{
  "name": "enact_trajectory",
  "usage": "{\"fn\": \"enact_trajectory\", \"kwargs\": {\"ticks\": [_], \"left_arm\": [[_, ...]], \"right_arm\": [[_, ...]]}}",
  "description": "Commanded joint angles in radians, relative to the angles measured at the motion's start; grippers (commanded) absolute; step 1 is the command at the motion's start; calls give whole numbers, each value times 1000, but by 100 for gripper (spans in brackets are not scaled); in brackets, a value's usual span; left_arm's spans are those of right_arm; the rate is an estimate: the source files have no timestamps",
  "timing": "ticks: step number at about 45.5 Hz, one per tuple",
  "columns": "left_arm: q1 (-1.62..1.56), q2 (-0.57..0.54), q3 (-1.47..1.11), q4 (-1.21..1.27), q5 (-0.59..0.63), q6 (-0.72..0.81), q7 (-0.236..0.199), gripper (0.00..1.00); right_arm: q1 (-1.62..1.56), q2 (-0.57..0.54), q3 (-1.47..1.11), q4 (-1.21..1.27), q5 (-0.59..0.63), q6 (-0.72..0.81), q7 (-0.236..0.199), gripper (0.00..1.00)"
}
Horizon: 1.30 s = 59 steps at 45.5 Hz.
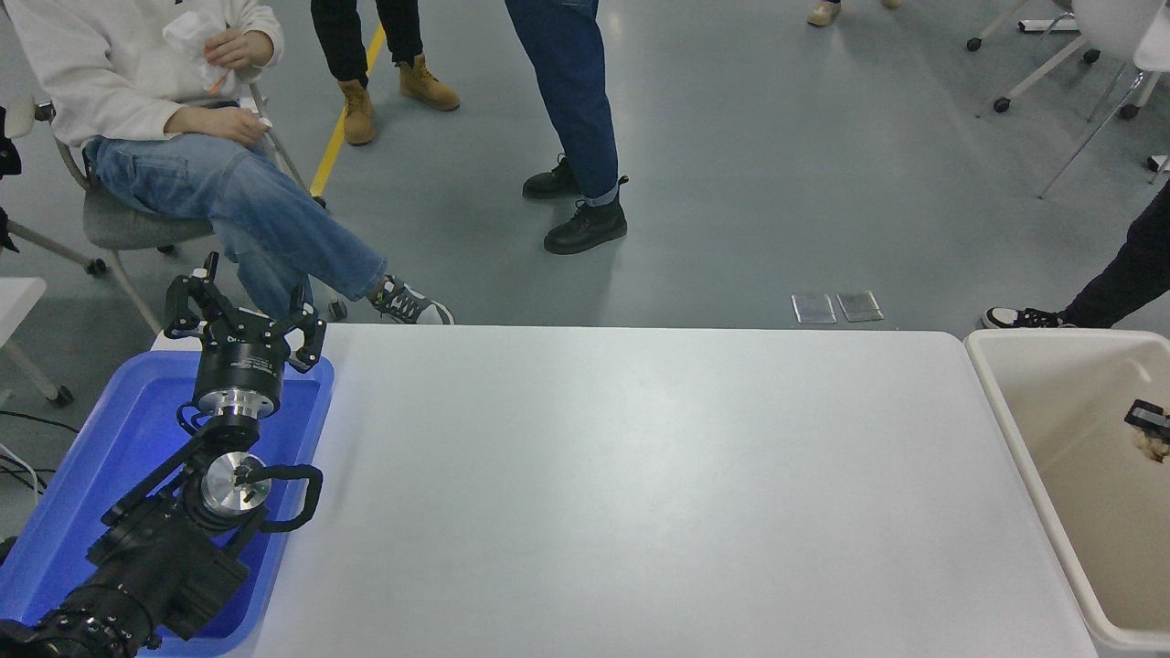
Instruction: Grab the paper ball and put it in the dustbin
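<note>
The cream-beige dustbin [1024, 448] stands at the table's right end. Only the tip of my right gripper [1148, 419] shows at the picture's right edge, inside the dustbin's outline. A bit of the tan paper ball [1155, 444] sits right under that tip and seems held in it. The rest of the right arm is out of view. My left gripper [242, 311] is open and empty, parked over the blue tray [110, 439] at the lower left.
The white table [640, 475] spans the middle. A seated person [174, 119] is at the far left and others stand beyond the far edge. A person's leg and shoe [1024, 317] are just behind the dustbin.
</note>
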Motion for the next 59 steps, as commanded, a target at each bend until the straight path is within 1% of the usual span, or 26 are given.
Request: {"fn": "enact_trajectory", "kwargs": {"ticks": [1, 10, 11, 12, 13, 14, 15, 16, 26, 32, 38, 44, 50, 53, 56, 57, 59], "left_arm": [[0, 0, 0, 0, 0, 0, 0, 99], [0, 0, 0, 0, 0, 0, 0, 99], [0, 0, 0, 0, 0, 0, 0, 99], [0, 0, 0, 0, 0, 0, 0, 99], [0, 0, -1, 0, 0, 0, 0, 99], [0, 0, 0, 0, 0, 0, 0, 99], [0, 0, 0, 0, 0, 0, 0, 99], [0, 0, 0, 0, 0, 0, 0, 99], [0, 0, -1, 0, 0, 0, 0, 99], [0, 0, -1, 0, 0, 0, 0, 99], [0, 0, 0, 0, 0, 0, 0, 99], [0, 0, 0, 0, 0, 0, 0, 99], [0, 0, 0, 0, 0, 0, 0, 99], [0, 0, -1, 0, 0, 0, 0, 99], [0, 0, -1, 0, 0, 0, 0, 99], [0, 0, -1, 0, 0, 0, 0, 99], [0, 0, -1, 0, 0, 0, 0, 99]], "right_arm": [[-88, 72, 95, -63, 31, -20, 0, 0], [-96, 76, 122, -64, 31, -20, 0, 0], [-97, 76, 127, -63, 33, -20, 0, 2], [-97, 76, 130, -63, 33, -20, 0, 15], [-97, 75, 136, -63, 33, -20, 0, 55], [-97, 75, 142, -63, 34, -20, 0, 78], [-97, 75, 148, -60, 37, -19, 0, 98], [-97, 75, 156, -60, 40, -19, 0, 100], [-93, 70, 197, -35, 54, -12, 0, 100], [-79, 61, 253, 34, 68, -12, 0, 100], [-51, 50, 343, 80, 68, -11, 0, 100], [-44, 10, 446, 135, 68, -9, 2, 100], [-39, 4, 567, 183, 77, -8, 3, 100], [-41, 0, 660, 232, 112, -8, 3, 100], [-42, -2, 730, 285, 186, -8, 3, 100], [-44, 0, 762, 325, 270, -8, 3, 100], [-44, 3, 779, 361, 353, -8, 3, 100]]}}
